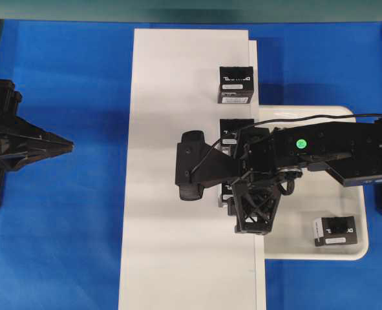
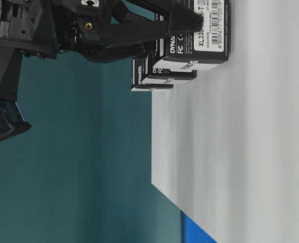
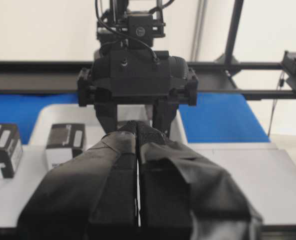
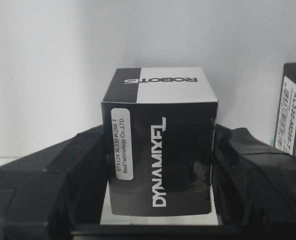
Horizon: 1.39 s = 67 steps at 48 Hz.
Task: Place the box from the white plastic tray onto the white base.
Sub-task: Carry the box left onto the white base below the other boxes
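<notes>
The box [image 4: 158, 150], black with white DYNAMIXEL lettering and a small label strip, sits upright between the fingers of my right gripper [image 4: 160, 167], which is shut on its two sides. From overhead, that gripper [image 1: 229, 188] hangs over the right edge of the white base [image 1: 171, 245], and only a sliver of the box [image 1: 225, 192] shows under the wrist. The box's underside is at or just above the base; I cannot tell which. The white plastic tray [image 1: 307, 248] lies to the right. My left gripper [image 1: 69, 146] is shut and empty, off the base's left side.
Two matching black boxes [image 1: 236, 84] [image 1: 233, 129] stand in a row on the base's right edge, beyond the held one. Another black box [image 1: 335, 231] with a white side face rests in the tray's near right corner. Blue cloth covers the table.
</notes>
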Motion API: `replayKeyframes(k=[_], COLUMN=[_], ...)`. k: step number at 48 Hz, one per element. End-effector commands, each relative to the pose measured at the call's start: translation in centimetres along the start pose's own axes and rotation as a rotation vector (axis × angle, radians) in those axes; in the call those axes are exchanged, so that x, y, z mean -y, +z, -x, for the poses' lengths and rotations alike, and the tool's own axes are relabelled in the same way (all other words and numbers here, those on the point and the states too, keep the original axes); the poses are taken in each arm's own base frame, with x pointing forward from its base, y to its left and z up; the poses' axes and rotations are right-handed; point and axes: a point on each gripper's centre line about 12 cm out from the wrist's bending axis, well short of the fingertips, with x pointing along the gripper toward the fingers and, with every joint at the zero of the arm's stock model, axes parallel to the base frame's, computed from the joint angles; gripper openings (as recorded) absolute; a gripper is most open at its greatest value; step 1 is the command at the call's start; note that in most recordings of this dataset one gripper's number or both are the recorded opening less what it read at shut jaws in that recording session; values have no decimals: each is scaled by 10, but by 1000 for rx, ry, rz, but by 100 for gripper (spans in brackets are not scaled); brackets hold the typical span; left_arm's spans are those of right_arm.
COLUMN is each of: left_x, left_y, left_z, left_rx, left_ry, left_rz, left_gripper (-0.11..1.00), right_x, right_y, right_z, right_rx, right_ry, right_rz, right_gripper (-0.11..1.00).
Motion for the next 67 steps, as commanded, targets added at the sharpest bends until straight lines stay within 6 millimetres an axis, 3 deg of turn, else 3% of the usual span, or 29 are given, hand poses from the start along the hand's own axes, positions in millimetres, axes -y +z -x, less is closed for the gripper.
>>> replayKeyframes(k=[1, 17, 58, 61, 67], left_x=[1, 1, 1, 1, 1], left_y=[10, 11, 10, 11, 12], left_z=[-2, -2, -2, -1, -1], left_rx=[24, 28, 28, 31, 34], left_ry=[-4, -4, -6, -4, -4], left_rz=[-1, -3, -1, -1, -1], left_gripper=[-4, -4, -4, -4, -4], right_x=[0, 1, 1, 1, 1], right_y=[2, -7, -7, -7, -7], right_z=[-2, -10, -13, -13, -13], right_rx=[9, -24, -12, -10, -7], right_ry=[-2, -3, -4, -4, -4], right_rz=[1, 10, 12, 14, 14], right_gripper=[57, 57, 58, 63, 84])
